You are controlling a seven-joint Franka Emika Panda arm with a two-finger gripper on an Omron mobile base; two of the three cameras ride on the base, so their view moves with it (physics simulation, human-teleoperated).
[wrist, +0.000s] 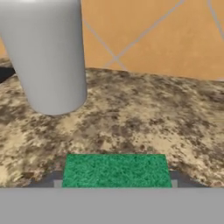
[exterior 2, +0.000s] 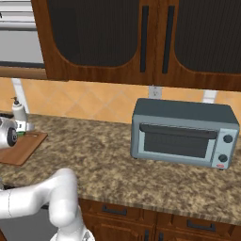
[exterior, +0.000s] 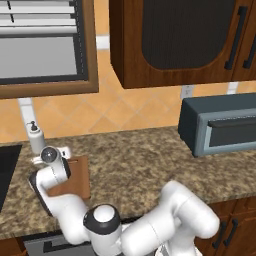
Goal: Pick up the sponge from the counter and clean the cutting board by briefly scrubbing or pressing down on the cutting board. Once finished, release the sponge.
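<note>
Broadly, the granite counter (exterior: 150, 165) is running across both base views, carrying everything else, and the cutting board (exterior: 77, 182) is lying flat on it toward its left end. Dark wooden wall cabinets (exterior 2: 141, 42) are hanging above and to the right of the cutting board, with an orange tiled backsplash (wrist: 153, 35) running behind it. A grey-blue toaster oven (exterior 2: 181, 134) is sitting well to the right of the cutting board, against the backsplash. A dark sink basin (exterior: 7, 172) is showing just to the left of the cutting board.

The reddish-brown board is lying partly under the robot's wrist in the left base view. A white soap dispenser (exterior: 35, 137) is standing upright just beyond the cutting board's far left corner; in the hand view its pale cylindrical body (wrist: 48, 57) is rising close ahead on the stone.

The sponge (wrist: 116, 168) is sitting green side up past the cutting board's far edge, over bare speckled stone and near the dispenser's base. Whether it is resting on the counter or hanging just above it, I cannot tell.

The gripper (wrist: 116, 181) is reaching down at that same far edge of the cutting board, and its fingertips (wrist: 56, 180) are pressing against the sponge's two short sides, clamping it between them.
</note>
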